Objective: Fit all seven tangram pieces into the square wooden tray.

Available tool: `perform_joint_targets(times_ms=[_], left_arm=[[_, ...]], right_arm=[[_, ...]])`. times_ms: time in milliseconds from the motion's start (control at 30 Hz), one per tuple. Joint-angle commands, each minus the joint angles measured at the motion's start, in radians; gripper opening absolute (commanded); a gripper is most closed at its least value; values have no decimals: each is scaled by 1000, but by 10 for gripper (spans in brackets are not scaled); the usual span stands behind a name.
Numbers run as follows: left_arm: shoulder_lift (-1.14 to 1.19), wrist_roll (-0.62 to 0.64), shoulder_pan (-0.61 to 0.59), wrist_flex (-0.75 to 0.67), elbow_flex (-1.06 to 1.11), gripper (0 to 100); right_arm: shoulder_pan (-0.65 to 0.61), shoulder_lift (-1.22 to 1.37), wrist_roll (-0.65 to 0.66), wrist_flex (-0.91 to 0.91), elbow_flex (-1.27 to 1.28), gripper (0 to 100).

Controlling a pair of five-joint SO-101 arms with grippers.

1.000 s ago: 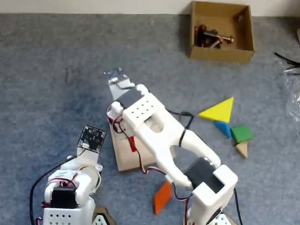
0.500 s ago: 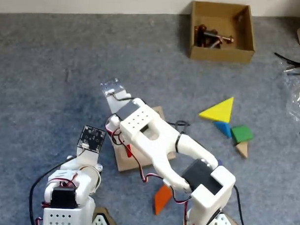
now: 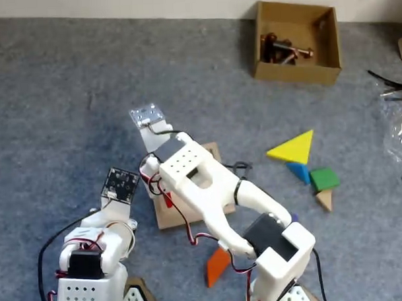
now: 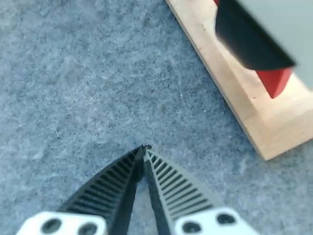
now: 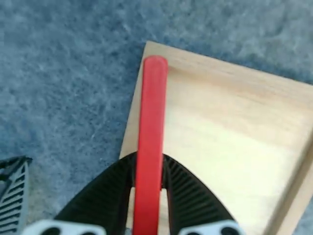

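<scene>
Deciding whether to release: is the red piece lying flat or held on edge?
On edge: the right wrist view shows the red piece as a narrow strip clamped in the right gripper over the tray.

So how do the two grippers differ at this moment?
The left gripper is shut on nothing; the right gripper is shut on the red piece, held edge-on. The left gripper hangs over carpet beside the wooden tray; the right gripper is over the tray's edge. Both have fingers closed.

Tray (image 3: 165, 218) largely beneath right arm (image 3: 202, 183)
</scene>
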Motion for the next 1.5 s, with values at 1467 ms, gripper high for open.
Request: perform_joint_targets(times_ms=[1467], left_arm=[[-5,-2,-15,5,19,6]], right_arm=[[48,-8,-3,-18,25,10]])
